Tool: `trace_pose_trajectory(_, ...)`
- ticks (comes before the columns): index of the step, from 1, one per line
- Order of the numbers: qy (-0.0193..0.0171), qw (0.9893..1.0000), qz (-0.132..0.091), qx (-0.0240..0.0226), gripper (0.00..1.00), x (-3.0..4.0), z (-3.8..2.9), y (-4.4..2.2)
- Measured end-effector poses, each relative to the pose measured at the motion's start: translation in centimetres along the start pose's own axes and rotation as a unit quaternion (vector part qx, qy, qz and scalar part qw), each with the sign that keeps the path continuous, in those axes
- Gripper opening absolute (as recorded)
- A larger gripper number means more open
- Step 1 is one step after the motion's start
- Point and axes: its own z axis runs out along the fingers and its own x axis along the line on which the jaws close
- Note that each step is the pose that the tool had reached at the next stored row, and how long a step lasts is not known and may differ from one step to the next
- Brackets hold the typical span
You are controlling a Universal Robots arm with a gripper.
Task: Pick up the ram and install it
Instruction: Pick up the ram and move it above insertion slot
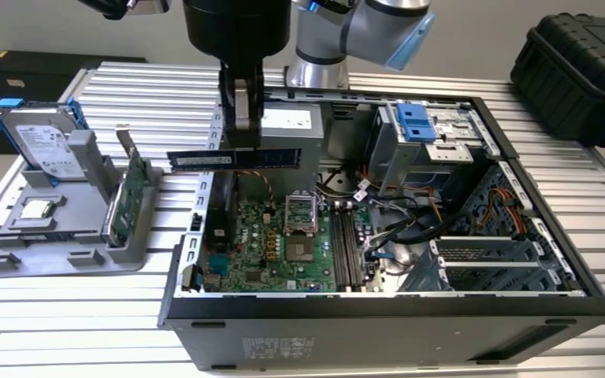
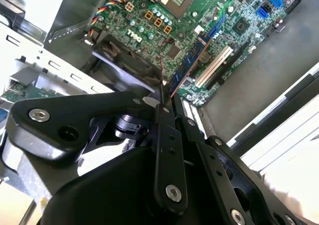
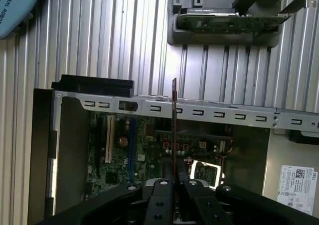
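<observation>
— Holder [image 1: 61, 244] at middle left of the exterior view carries what?
— A hard drive [image 1: 40, 142] and a green card [image 1: 135, 201].
— And the ram [image 1: 202, 161]?
— Upper centre, nearly level above the open case [image 1: 387, 303], pinched at its middle by the gripper [image 1: 242, 148]

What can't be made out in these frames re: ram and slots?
- Exterior view: memory slots, latches too small to tell open or shut.
- First wrist view: ram is edge-on, so its notch and chips are hidden.
- Second wrist view: gripper covers the ram's near end.
</observation>
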Motion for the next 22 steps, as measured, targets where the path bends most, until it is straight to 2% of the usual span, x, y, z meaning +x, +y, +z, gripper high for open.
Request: trace_pose_trajectory(22,0.0,1.0,0.0,0.0,0.0,0.12,0.0,-1.85)
